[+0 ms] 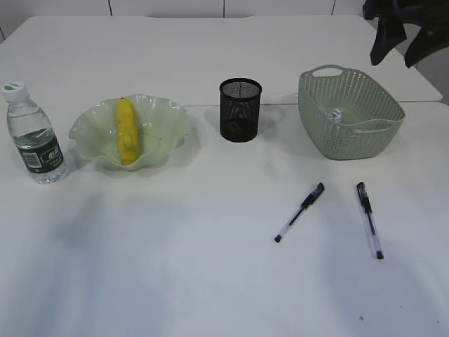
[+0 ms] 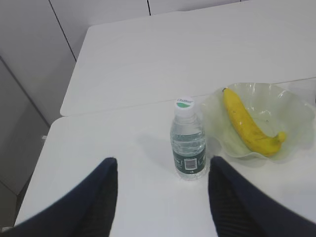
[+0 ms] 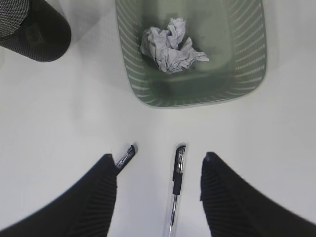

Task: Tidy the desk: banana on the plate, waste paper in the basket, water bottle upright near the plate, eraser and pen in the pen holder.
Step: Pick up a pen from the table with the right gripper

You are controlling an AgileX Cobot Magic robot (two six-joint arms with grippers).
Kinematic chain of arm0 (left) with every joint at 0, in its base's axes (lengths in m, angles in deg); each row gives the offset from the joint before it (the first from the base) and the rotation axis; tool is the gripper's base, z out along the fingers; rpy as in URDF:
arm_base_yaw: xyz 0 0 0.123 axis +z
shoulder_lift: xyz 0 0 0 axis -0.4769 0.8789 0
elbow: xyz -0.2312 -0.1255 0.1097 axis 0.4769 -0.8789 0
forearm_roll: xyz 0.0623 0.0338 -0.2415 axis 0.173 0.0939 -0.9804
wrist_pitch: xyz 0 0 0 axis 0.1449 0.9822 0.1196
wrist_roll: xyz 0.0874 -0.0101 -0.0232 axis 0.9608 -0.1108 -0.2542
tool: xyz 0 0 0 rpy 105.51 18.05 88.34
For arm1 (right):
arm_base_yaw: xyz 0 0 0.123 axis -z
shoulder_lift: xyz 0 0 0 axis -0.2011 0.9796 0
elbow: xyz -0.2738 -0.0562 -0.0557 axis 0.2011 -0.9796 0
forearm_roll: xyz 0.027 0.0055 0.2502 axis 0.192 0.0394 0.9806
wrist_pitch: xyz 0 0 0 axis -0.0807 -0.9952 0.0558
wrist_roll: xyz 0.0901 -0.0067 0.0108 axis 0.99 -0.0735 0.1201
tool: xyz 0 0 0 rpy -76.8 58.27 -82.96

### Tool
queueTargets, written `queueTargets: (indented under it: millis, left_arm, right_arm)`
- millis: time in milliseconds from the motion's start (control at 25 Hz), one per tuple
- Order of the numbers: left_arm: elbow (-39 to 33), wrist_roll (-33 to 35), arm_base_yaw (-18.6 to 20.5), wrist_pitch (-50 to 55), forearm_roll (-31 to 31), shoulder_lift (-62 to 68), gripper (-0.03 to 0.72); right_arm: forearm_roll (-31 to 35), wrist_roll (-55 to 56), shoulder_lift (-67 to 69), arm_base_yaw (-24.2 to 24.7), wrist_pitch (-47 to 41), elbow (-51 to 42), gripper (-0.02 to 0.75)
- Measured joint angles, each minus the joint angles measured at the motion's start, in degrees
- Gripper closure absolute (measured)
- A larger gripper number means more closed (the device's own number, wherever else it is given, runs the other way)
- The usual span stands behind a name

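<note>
Right end effector (image 3: 158,197) hangs wide and empty over the right pen (image 3: 176,187), lower centre of its frame; left end effector (image 2: 162,197) is equally wide, holding nothing. Two pens lie close together on the worktop (image 1: 175,267), so closing off-centre could roll one away from the pen holder (image 1: 240,109).

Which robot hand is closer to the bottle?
The left hand. The bottle stands just ahead of its open fingers. The right hand is over the pens, near the basket.
</note>
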Motion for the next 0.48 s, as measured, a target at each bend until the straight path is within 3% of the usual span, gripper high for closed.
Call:
queueTargets:
  millis: [480]
  left_arm:
    - [0.0, 0.0, 0.0, 1.21, 0.0, 0.0, 0.276]
  right_arm:
    - [0.0, 2.7, -1.06, 0.0, 0.24, -13.17, 0.33]
